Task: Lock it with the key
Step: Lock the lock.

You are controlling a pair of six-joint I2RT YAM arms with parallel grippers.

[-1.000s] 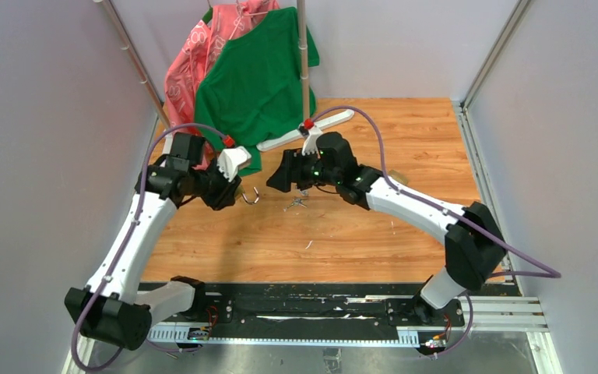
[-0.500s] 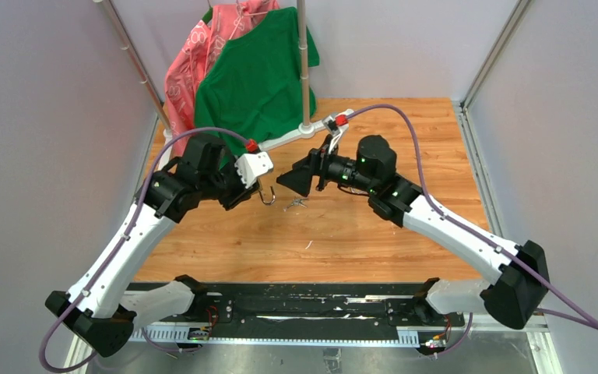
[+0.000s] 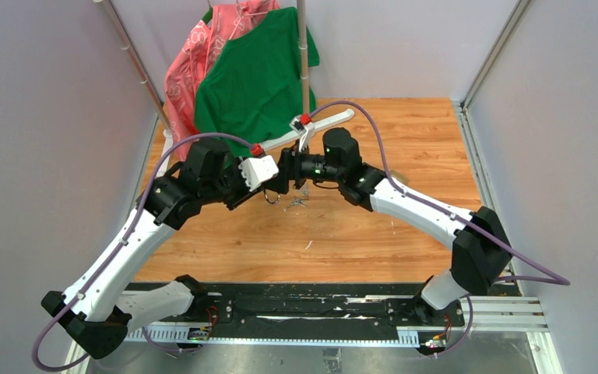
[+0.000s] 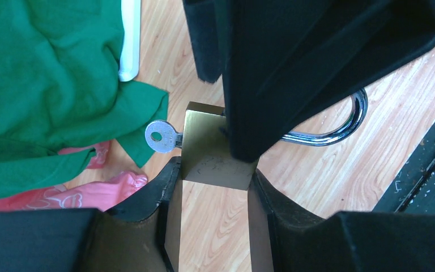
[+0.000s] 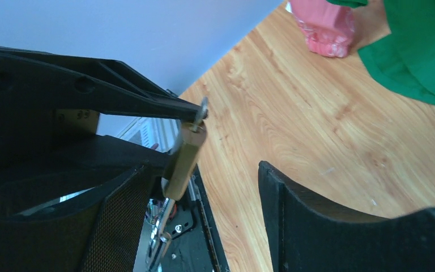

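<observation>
My left gripper (image 4: 212,170) is shut on a brass padlock (image 4: 207,144), holding it above the wooden table (image 3: 374,226). The padlock's silver shackle (image 4: 342,127) stands swung open on the right. A silver key (image 4: 160,136) sticks out of the padlock's other end. My right gripper (image 5: 204,175) is open, its black fingers (image 4: 294,73) reaching in around the padlock. From the right wrist the padlock (image 5: 184,158) shows edge-on between those fingers, close to the left one. A small silvery key cluster (image 3: 297,202) lies on the table just below both grippers (image 3: 279,181).
A green shirt (image 3: 257,78) and a pink garment (image 3: 195,62) hang on a rack at the back left, its white foot (image 3: 319,126) resting on the table. Grey walls close in both sides. The black base rail (image 3: 296,308) runs along the near edge.
The right gripper pulled back to the right, then came in again and now meets the left gripper. The left gripper carried the padlock rightward. The key cluster on the table has not moved.
</observation>
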